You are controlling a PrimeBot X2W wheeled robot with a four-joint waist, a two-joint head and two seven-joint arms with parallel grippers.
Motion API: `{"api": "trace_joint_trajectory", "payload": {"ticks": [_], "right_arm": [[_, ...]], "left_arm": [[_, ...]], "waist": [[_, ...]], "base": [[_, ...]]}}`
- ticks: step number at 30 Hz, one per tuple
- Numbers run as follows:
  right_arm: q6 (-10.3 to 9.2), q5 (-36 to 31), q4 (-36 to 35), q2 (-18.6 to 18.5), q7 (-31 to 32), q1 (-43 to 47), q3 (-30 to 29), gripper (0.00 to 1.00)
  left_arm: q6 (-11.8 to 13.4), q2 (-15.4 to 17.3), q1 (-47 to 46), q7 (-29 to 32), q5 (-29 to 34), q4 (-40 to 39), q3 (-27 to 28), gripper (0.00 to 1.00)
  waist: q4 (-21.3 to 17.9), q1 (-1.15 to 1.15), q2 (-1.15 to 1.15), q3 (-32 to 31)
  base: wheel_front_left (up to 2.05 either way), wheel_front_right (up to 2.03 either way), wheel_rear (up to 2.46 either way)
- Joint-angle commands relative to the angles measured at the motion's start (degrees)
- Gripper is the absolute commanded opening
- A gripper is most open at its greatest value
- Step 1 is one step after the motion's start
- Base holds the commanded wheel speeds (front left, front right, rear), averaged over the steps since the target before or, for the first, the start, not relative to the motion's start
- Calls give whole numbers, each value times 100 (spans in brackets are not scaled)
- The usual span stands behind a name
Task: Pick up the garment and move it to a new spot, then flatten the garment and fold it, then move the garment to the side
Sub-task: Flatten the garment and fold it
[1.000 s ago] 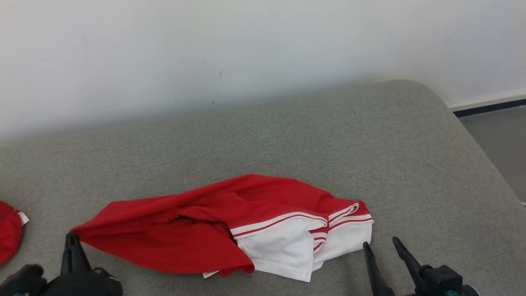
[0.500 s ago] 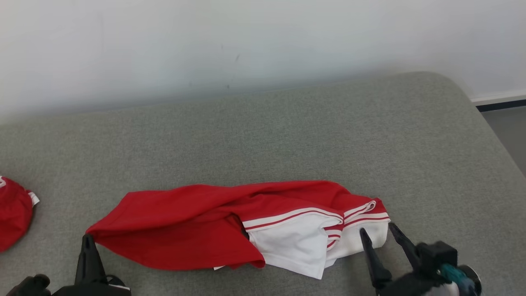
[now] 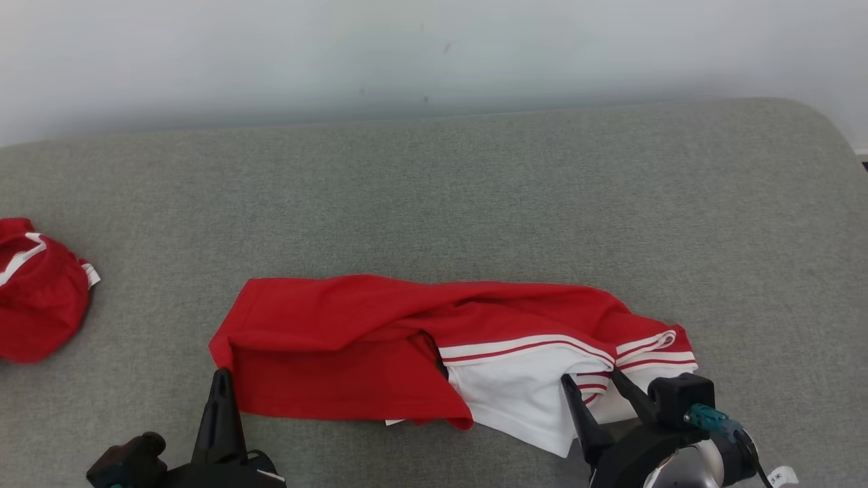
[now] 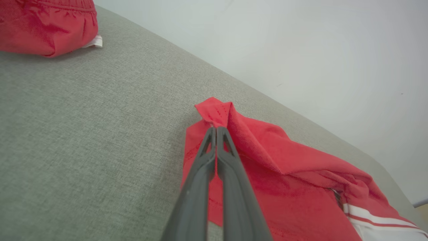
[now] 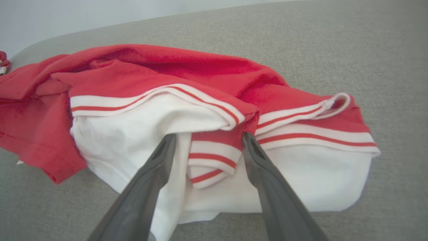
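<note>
My left gripper's (image 4: 214, 129) jaws are pressing together on a red corner of the garment (image 3: 352, 339), and that pinched corner is poking up just past the fingertips in the left wrist view. My right gripper's (image 5: 209, 136) jaws are standing wide apart at the garment's opposite, white end. Its two fingers are straddling a small striped rib fold (image 5: 210, 157) with nothing clamped between them yet, and I cannot tell whether the tips are touching the cloth. The garment itself is lying bunched lengthwise on the grey cushion (image 3: 475, 203), red toward my left grip and white with red stripes toward my right. Another red bundle (image 3: 37, 298) is sitting well apart from the garment, beyond its red end. I am judging this as the second grab before the lift. I am planning to sink the right fingers low over the garment's white end so they gather the rib fold and the layer under it, not just the loose flap. Then I am aiming to raise both ends together and level, holding the cloth lightly taut so neither corner slips.
</note>
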Motion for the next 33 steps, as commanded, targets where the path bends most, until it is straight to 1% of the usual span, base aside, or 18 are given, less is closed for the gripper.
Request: {"api": "trace_joint_trajectory", "payload": {"ticks": [1, 7, 8, 9, 10, 11, 12, 13, 15, 16, 17, 18, 19, 25, 26, 29, 31, 33], "right_arm": [[-12, 27, -4, 14, 6, -88, 36, 100], [-12, 195, -18, 18, -166, -147, 68, 100], [-12, 260, -1, 19, -193, -161, 56, 96], [-12, 345, 22, 20, -228, -180, 33, 88], [-12, 439, 51, 20, -255, -197, 32, 57], [-12, 655, 88, 21, -287, -207, 15, 47], [-12, 1090, 176, 20, -336, -227, -6, 79], [-12, 1240, 231, 20, -354, -248, -8, 100], [-12, 1391, 354, 21, -382, -335, -15, 100], [-12, 1404, 407, 21, -404, -376, -17, 94], [-12, 1412, 471, 21, -425, -411, -27, 64], [-12, 1406, 539, 21, -461, -449, -39, 20], [-12, 1348, 589, 20, -510, -485, -57, 0], [-12, 918, 665, 16, -866, -763, -311, 0], [-12, 710, 611, 14, -933, -835, -441, 0], [-12, 137, 94, -5, -937, -985, -858, 0], [-12, 117, -129, -18, -889, -968, -933, 0], [-12, 123, -606, -106, -733, -858, -1071, 0]], "left_arm": [[7, 0, -53, -42, 70, 22, 17, 0], [-1, 1, -74, -60, 80, 86, 24, 0], [1, -1, -66, -61, 76, 89, 20, 0], [-8, -3, -58, -61, 66, 94, 10, 0], [-13, -7, -50, -56, 55, 98, -2, 0], [-13, -9, -36, -48, 44, 105, -11, 0], [-18, -12, -11, -30, 24, 114, -28, 0], [-20, -12, -1, -20, 15, 121, -36, 0], [-20, -4, 17, -1, 7, 132, -53, 0], [-20, 3, 23, -5, 4, 134, -58, 0], [-19, 13, 28, 4, 2, 138, -60, 0], [-17, 21, 34, 10, -2, 144, -61, 0], [-14, 28, 41, 12, -3, 149, -66, 0], [-50, 27, 13, -25, -26, 55, -62, 0], [-88, 17, -5, -37, -62, 8, -50, 0], [-240, -24, 16, -27, -263, -284, -56, 0], [-272, -30, 58, 2, -333, -408, -58, 0], [-330, -34, 147, 68, -443, -704, -47, 0]], "waist": [[88, 0, -1, 53], [100, 0, -1, -18], [95, 0, -1, -32], [92, 0, -1, -47], [90, 0, -1, -67], [90, 0, -1, -88], [91, 0, -1, -118], [93, 0, -1, -132], [99, 0, -1, -158], [102, 0, -1, -168], [103, 0, -1, -177], [103, 0, -1, -186], [103, 0, -1, -193], [112, 0, -1, -248], [116, 0, -1, -264], [140, 0, -1, -353], [151, 0, -1, -383], [164, 0, -1, -432]], "base": [[0, 0, 0], [0, 0, 0], [0, 0, 0], [0, 0, 0], [0, 0, 0], [0, 0, 0], [0, 0, 0], [0, 0, 0], [0, 0, 0], [0, 0, 0], [0, 0, 0], [0, 0, 0], [0, 0, 0], [0, 0, 0], [0, 0, 0], [0, 0, 0], [0, 0, 0], [0, 0, 0]]}}
